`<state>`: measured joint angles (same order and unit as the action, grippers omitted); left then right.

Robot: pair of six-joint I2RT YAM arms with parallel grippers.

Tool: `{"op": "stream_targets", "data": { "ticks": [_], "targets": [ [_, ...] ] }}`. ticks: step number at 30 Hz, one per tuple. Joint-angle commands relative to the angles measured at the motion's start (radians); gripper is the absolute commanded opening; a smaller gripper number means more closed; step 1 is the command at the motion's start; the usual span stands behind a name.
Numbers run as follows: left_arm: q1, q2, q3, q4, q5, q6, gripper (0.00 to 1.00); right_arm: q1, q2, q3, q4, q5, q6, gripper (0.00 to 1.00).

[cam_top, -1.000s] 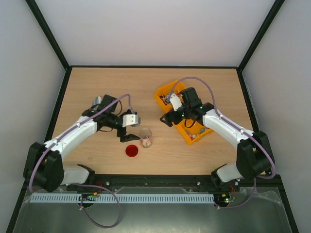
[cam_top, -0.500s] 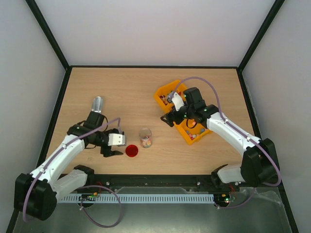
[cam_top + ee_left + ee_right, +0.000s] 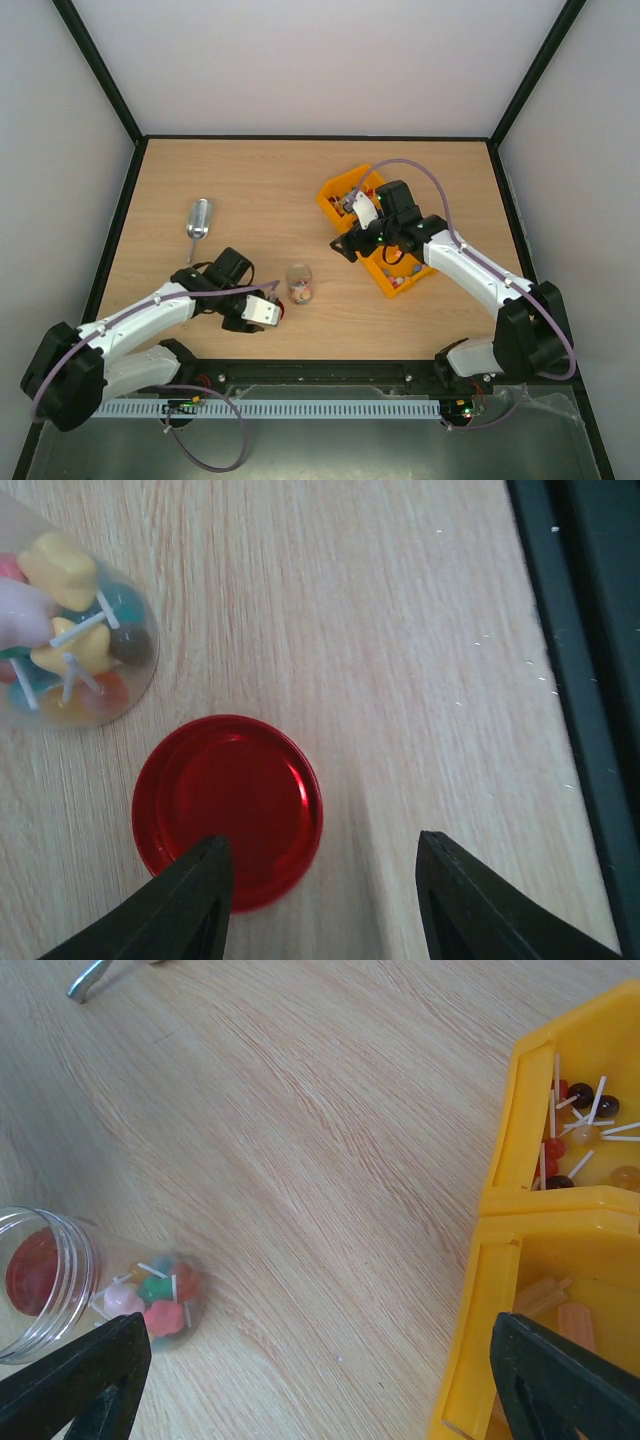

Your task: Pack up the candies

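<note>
A clear jar (image 3: pixel 299 283) stands on the table with small mixed-colour candies on white sticks (image 3: pixel 70 630) in its bottom; they also show in the right wrist view (image 3: pixel 150 1295). A red lid (image 3: pixel 228 810) lies flat just in front of the jar. My left gripper (image 3: pixel 325 880) is open and empty, low over the lid's near right edge; its left finger (image 3: pixel 195 905) overlaps the lid. In the top view the left gripper (image 3: pixel 276 310) covers most of the lid. My right gripper (image 3: pixel 320 1370) is open and empty, hovering between the jar and the yellow bins (image 3: pixel 385 262).
The yellow bins (image 3: pixel 560 1210) hold more stick candies (image 3: pixel 580 1130) and sit at the right. A metal scoop (image 3: pixel 198 218) lies at the back left. The table's black front edge (image 3: pixel 590 680) runs close to the lid.
My left arm has swung back towards the near edge and brought its open gripper down to the red lid. The right arm has barely moved.
</note>
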<state>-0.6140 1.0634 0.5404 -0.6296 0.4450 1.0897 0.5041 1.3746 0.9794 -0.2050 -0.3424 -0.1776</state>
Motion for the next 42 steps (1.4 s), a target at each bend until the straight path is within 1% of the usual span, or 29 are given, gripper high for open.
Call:
{"op": "stream_targets", "data": {
  "ticks": [1, 7, 15, 18, 22, 24, 28, 31, 34, 38, 42],
  "targets": [
    [-0.05, 0.059, -0.028, 0.111, -0.087, -0.004, 0.5, -0.003, -0.008, -0.01, -0.028, -0.001, -0.014, 0.94],
    [-0.077, 0.126, -0.031, 0.129, -0.124, 0.03, 0.37, -0.003, -0.025, -0.012, -0.028, 0.008, -0.02, 0.93],
    [-0.079, 0.192, -0.031, 0.125, -0.181, 0.053, 0.2, -0.003, -0.048, -0.027, -0.033, 0.002, -0.031, 0.93],
    [-0.081, 0.18, -0.027, 0.066, -0.149, 0.081, 0.14, -0.003, -0.056, -0.028, -0.038, -0.002, -0.039, 0.92],
    [-0.08, 0.171, -0.029, -0.02, -0.126, 0.115, 0.03, -0.003, -0.094, -0.063, -0.052, -0.056, -0.082, 0.91],
    [-0.079, 0.152, -0.009, -0.065, -0.093, 0.122, 0.02, -0.003, -0.137, -0.089, -0.042, -0.075, -0.117, 0.91],
    [-0.066, 0.076, 0.093, -0.153, 0.038, 0.09, 0.02, -0.003, -0.202, -0.131, -0.025, -0.111, -0.169, 0.9],
    [-0.066, 0.08, 0.209, -0.249, 0.123, 0.079, 0.02, -0.003, -0.239, -0.15, -0.043, -0.183, -0.239, 0.89],
    [-0.063, 0.127, 0.356, -0.354, 0.2, 0.067, 0.02, -0.001, -0.287, -0.169, -0.051, -0.275, -0.336, 0.85],
    [-0.063, 0.195, 0.544, -0.494, 0.321, 0.044, 0.02, 0.017, -0.367, -0.193, 0.003, -0.342, -0.434, 0.78],
    [-0.06, 0.307, 0.731, -0.659, 0.37, 0.069, 0.02, 0.063, -0.433, -0.179, -0.055, -0.361, -0.634, 0.75]
  ]
}}
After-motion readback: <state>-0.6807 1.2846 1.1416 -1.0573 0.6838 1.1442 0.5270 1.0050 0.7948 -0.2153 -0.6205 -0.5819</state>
